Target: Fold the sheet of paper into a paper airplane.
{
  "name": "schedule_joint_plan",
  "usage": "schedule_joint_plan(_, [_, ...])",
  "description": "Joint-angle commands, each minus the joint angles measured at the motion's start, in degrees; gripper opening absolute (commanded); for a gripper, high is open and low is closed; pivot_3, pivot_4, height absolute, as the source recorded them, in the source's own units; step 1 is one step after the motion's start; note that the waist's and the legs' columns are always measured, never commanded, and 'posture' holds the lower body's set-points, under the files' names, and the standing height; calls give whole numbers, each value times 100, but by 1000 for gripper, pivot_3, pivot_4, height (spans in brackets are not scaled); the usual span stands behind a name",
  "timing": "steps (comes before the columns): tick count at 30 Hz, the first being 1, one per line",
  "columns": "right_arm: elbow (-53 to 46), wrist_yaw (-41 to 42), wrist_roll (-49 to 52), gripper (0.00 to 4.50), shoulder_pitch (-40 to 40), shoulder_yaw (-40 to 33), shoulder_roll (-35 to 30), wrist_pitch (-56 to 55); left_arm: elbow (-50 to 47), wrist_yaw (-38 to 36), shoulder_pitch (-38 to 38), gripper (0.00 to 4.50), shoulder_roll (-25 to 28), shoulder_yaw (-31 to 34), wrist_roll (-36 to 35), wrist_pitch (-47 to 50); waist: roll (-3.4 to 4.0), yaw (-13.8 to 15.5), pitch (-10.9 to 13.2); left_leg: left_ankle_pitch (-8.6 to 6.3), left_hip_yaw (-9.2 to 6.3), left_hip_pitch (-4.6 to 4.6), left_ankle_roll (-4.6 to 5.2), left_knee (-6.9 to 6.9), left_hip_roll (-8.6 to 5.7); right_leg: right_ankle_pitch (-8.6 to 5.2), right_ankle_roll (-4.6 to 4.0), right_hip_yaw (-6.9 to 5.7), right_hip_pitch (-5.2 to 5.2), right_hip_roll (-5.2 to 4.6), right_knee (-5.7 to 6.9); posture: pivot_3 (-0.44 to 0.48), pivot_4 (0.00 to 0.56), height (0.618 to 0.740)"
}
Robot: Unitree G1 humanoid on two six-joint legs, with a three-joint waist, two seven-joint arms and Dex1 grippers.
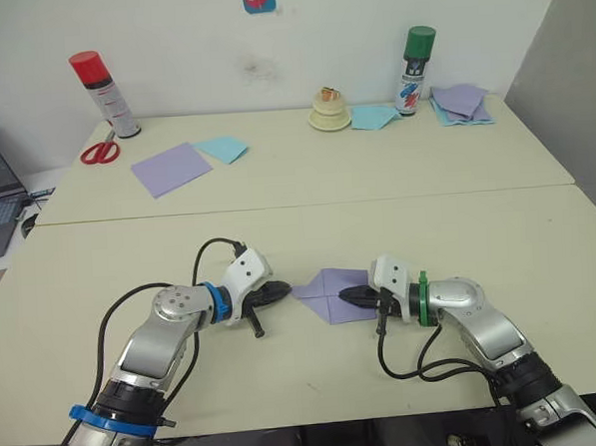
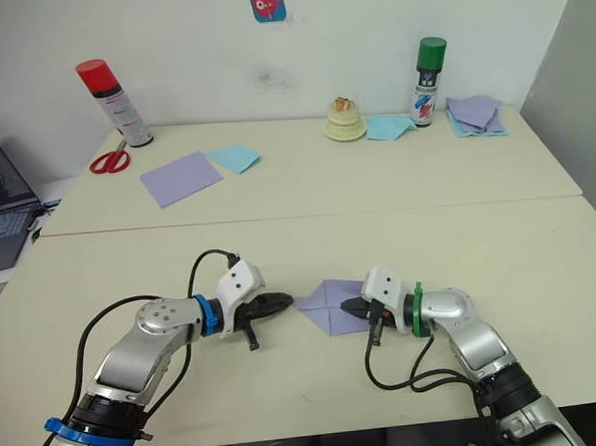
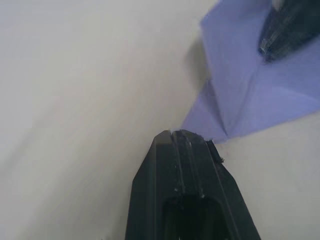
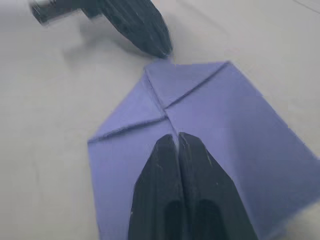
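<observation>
One creased lavender sheet of paper [image 1: 332, 292] is pressed by the closed right end effector [image 1: 346, 295]; the closed left end effector [image 1: 287, 288] is at its pointed tip.

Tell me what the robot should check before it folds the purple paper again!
1. Creased lavender-purple sheet of paper lies flat on the cream table: ok.
2. Right hand presses on the sheet, fingers together: ok.
3. Left hand sits at the sheet's pointed corner, fingers together: ok.
4. Left hand actually touching the corner: cannot tell.
5. Two corner flaps meet at the middle crease: ok.
6. Red-handled scissors and smooth lavender square lie far from the fold: ok.
</observation>
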Motion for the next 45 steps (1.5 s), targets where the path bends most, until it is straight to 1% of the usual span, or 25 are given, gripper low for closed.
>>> schedule_joint_plan(1, [-772, 392, 1097, 1320, -284, -677, -193, 732, -1339, -278, -97, 757, 358, 671, -815, 372, -5, -5, 5, 0, -3, -22, -1, 5, 1, 1, -1, -3, -18, 0, 3, 0, 150, 740])
schedule_joint_plan(3, [-823, 405, 1322, 2096, -426, -872, -345, 1066, -1801, -573, 70, 1394, 702, 839, -1145, 565, -3, -30, 9, 13, -5, -79, -24, 33, 1, 3, -4, -1, -71, 0, 23, 0, 150, 740])
schedule_joint_plan(4, [-736, 383, 1356, 2376, -509, -946, -403, 1168, -1988, -703, 135, 1672, 867, 914, -1315, 656, -3, -37, 9, 14, -4, -72, -25, 29, 0, 2, -4, 1, -68, 0, 17, 0, 150, 740])
schedule_joint_plan(7, [-400, 295, 1343, 3488, -697, -1015, -480, 1440, -2301, -936, 219, 2656, 1194, 1019, -1725, 940, -3, -27, 10, 12, -5, -71, -21, 15, 0, 1, -6, -1, -66, 1, 0, 0, 150, 740])
schedule_joint_plan(9, [-37, 283, 1178, 4194, -860, -839, -480, 1639, -2388, -1155, 351, 3296, 1446, 1004, -1823, 988, -4, -21, 16, 3, -5, -72, -6, 14, -1, 1, -6, -2, -66, 1, 0, 0, 150, 740])
schedule_joint_plan(11, [346, 238, 1086, 4207, -1014, -695, -384, 1812, -2350, -1259, 480, 3916, 1587, 957, -1724, 830, 0, -28, 25, 1, -2, -72, -1, 15, -2, 1, -6, 0, -66, 2, 2, 0, 150, 740])
schedule_joint_plan(13, [641, 260, 1047, 4207, -1146, -576, -288, 1979, -2273, -1094, 490, 4478, 1554, 931, -1612, 755, 6, -26, 31, 0, 2, -70, -1, 15, -3, 1, -6, -1, -66, 2, 5, 0, 150, 740])
schedule_joint_plan(19, [1245, 422, 858, 4207, -1427, -421, -153, 1925, -2278, -965, 511, 4478, 1567, 984, -1692, 826, 8, -28, 38, 1, 1, -71, -2, 17, -3, 2, -6, -1, -67, 2, 7, 0, 150, 740])
schedule_joint_plan(20, [1290, 518, 875, 3840, -1445, -422, -157, 1899, -2263, -956, 567, 4500, 1593, 1020, -1674, 805, 8, -28, 38, 1, 2, -71, -2, 18, -3, 2, -6, -2, -67, 2, 7, 0, 150, 740])
schedule_joint_plan(21, [1283, 537, 928, 3603, -1456, -463, -145, 1957, -2251, -963, 639, 4500, 1629, 1063, -1659, 782, 8, -27, 38, 1, 2, -71, -2, 18, -3, 2, -6, -2, -67, 2, 7, 0, 150, 740])
schedule_joint_plan(24, [1146, 618, 1013, 2572, -1428, -494, -175, 2075, -2252, -920, 808, 4500, 1656, 1150, -1656, 757, 10, -31, 39, 1, 1, -71, -2, 17, -1, 2, -7, 0, -69, 2, 7, 0, 150, 740])
schedule_joint_plan(30, [806, 714, 1040, 269, -1280, -509, -209, 2147, -2228, -746, 1065, 4500, 1580, 1268, -1682, 719, 10, -25, 39, 1, 0, -72, -2, 18, -2, 2, -7, 1, -68, 2, 9, 0, 150, 740])
schedule_joint_plan(31, [739, 690, 1069, 32, -1281, -552, -179, 2127, -2112, -670, 1030, 4500, 1510, 1326, -1740, 769, 10, -24, 39, 1, -1, -72, -2, 19, -2, 2, -7, 0, -68, 2, 10, 0, 150, 740])
schedule_joint_plan(34, [562, 658, 1141, 32, -1283, -655, -91, 2002, -1742, -539, 853, 4500, 1308, 1278, -1789, 824, 10, -24, 39, 1, -1, -69, -2, 21, -2, 2, -7, -1, -68, 2, 18, 0, 150, 740])
schedule_joint_plan(38, [363, 572, 1152, 32, -1279, -740, -13, 1801, -1106, -541, 308, 4500, 1024, 862, -1522, 634, 10, -21, 39, 1, -3, -70, -2, 27, -4, 2, -6, -8, -67, 3, 24, 0, 150, 740])
schedule_joint_plan(42, [283, 328, 1138, 32, -1432, -890, 78, 1603, -748, -572, -262, 4500, 890, 924, -1675, 770, 9, -22, 39, 3, -1, -73, -6, 37, -7, 2, -6, -11, -68, 3, 27, 0, 150, 740])
schedule_joint_plan(44, [282, 208, 986, 32, -1571, -943, 162, 1084, -654, -718, -564, 4500, 966, 1069, -1887, 913, 9, -25, 39, 11, 0, -72, -20, 37, -6, 2, -6, -11, -69, 2, 27, 0, 150, 740])
schedule_joint_plan(45, [303, 183, 818, 32, -1655, -939, 199, 577, -595, -799, -727, 4500, 1046, 1147, -1969, 979, 9, -29, 39, 11, 0, -73, -20, 37, -6, 2, -6, -11, -70, 2, 27, 0, 150, 740])
